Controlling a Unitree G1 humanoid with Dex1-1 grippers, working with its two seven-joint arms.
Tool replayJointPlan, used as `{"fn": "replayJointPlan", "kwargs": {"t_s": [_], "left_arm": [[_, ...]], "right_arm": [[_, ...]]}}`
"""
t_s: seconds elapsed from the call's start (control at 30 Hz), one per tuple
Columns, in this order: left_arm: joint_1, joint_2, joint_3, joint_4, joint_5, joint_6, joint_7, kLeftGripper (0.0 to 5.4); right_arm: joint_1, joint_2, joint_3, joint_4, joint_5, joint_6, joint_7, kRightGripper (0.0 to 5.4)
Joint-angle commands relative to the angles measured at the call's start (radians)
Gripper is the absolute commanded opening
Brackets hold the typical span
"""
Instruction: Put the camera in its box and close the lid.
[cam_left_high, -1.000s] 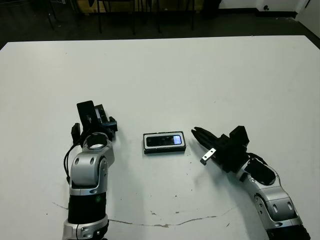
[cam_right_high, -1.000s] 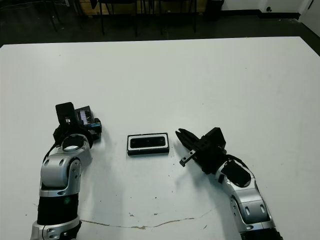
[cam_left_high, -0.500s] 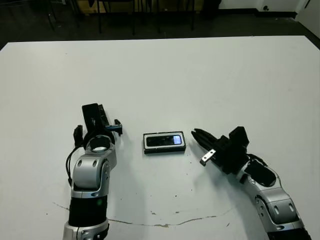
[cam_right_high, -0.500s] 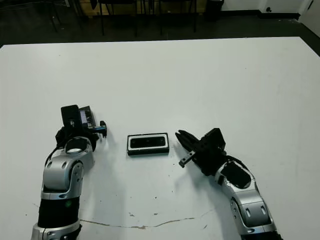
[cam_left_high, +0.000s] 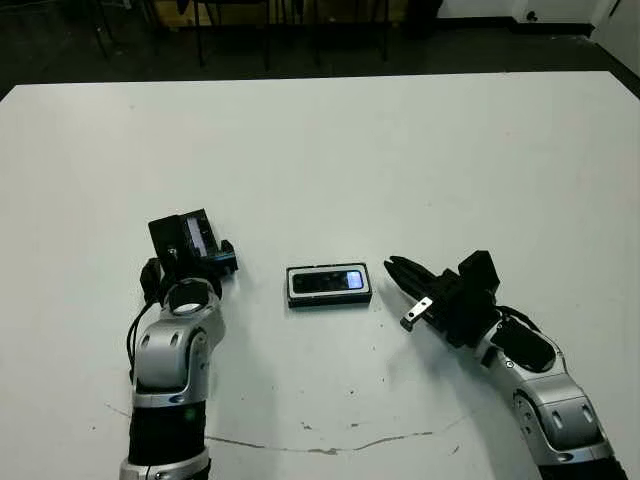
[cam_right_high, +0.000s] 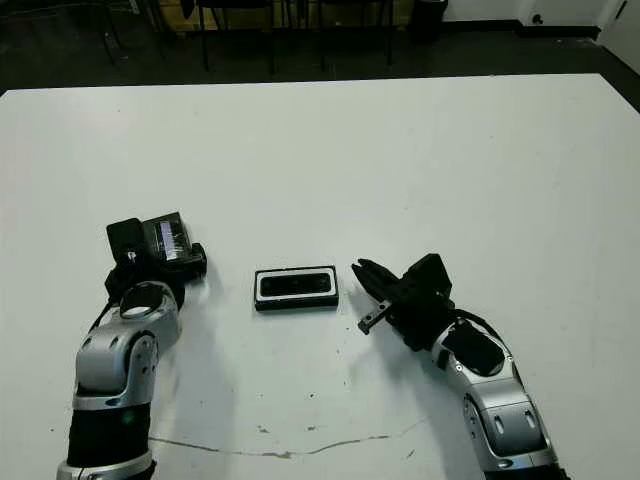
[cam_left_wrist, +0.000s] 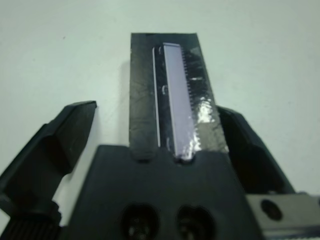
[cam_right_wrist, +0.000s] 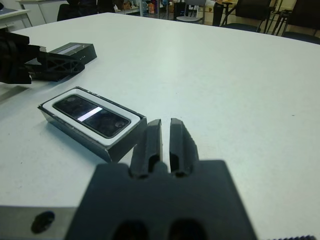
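- Here, on my head cameras, the box (cam_left_high: 329, 286) lies flat near the middle of the white table (cam_left_high: 330, 150), long axis running left to right across my view.
- The box is a shallow rectangular tray with black outer walls and a white lining that shows as a thin pale border with rounded inner corners.
- The camera (cam_right_wrist: 93, 115) rests inside the box, a slim all-black bar parallel to the box's long sides, screen face up; a glossy patch on that face catches light.
- The lid (cam_left_wrist: 167, 95) is off the box, out to the box's left and well apart from it; its long axis runs along the left gripper's fingers, away from the wrist.
- The lid is a matt black rectangular cover with a long glossy pale grey strip down its top face; a crinkled shiny patch sits beside the strip.
- My left gripper (cam_left_high: 196, 252) has the lid lying between its spread fingers (cam_left_wrist: 65, 130); I cannot tell from the views whether either finger touches it.
- My right gripper (cam_left_high: 398, 270) lies just to the right of the box, apart from it, tips pointing toward the box's right end.
- Its two black fingers (cam_right_wrist: 150, 145) are pressed together, with only a thin slit between them, pinching nothing.
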Motion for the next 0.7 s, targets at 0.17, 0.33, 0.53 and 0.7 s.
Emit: {"fn": "replayJointPlan", "kwargs": {"t_s": [0.17,0.33,0.53,0.7], "left_arm": [[0.011,-0.072,-0.008,0.079,-0.004,0.065,0.025,4.02],[0.005,-0.020,-0.067,0.074,0.012,0.117,-0.020,3.09],[0.025,0.047,-0.139,0.069,0.058,0.145,-0.099,2.77],[0.057,0.097,-0.181,0.055,0.102,0.122,-0.156,2.77]], "right_arm": [[0.015,-0.004,0.001,0.008,-0.005,0.015,-0.008,0.00],[0.019,0.003,0.005,-0.005,-0.005,0.032,-0.019,0.00],[0.023,-0.002,0.012,-0.029,-0.011,0.053,-0.034,0.00],[0.028,-0.005,0.024,-0.049,-0.031,0.061,-0.055,0.00]]}}
